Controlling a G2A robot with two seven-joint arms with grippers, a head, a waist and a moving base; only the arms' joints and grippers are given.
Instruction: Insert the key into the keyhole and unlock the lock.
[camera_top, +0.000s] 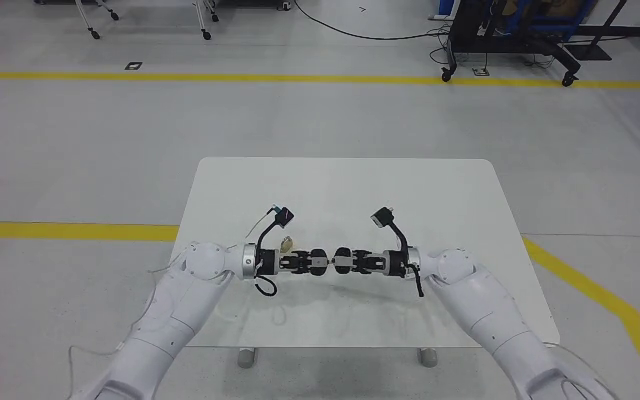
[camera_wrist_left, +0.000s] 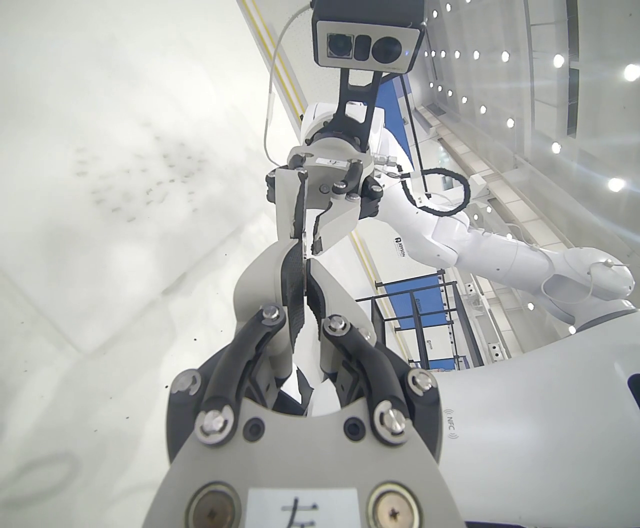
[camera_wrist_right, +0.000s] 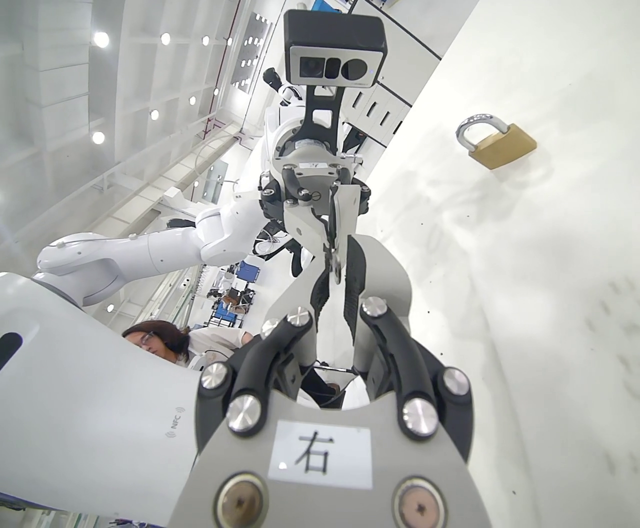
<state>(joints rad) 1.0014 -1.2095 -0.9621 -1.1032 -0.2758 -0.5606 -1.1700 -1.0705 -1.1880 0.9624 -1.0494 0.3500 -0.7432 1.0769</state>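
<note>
The left arm lies low across the near half of the table (camera_top: 400, 200), pointing toward the middle. The left gripper (camera_wrist_left: 306, 264) looks clenched on a thin sliver of metal that reads as the key (camera_wrist_right: 336, 269). Its wrist plate bears a white label with a single character, partly cut off, and small lettering sits on the arm shell beside it. The lock (camera_wrist_right: 501, 146), a brass padlock with a bright steel shackle, lies flat on the table just beyond that arm's wrist, toward the far edge. It is apart from both grippers and set back from their tips. Its long axis runs from shackle to brass base, and the keyhole face cannot be seen. At the middle the two grippers meet tip to tip, with the key held up off the table between them, its round holed head toward the right side. The right gripper (camera_wrist_right: 339, 257) closes in around that head, but whether it has actually taken hold cannot be told. Its plate carries a matching one-character label. The left arm is judged much the nearer to the lock, so the key must travel back that way to reach it.
</note>
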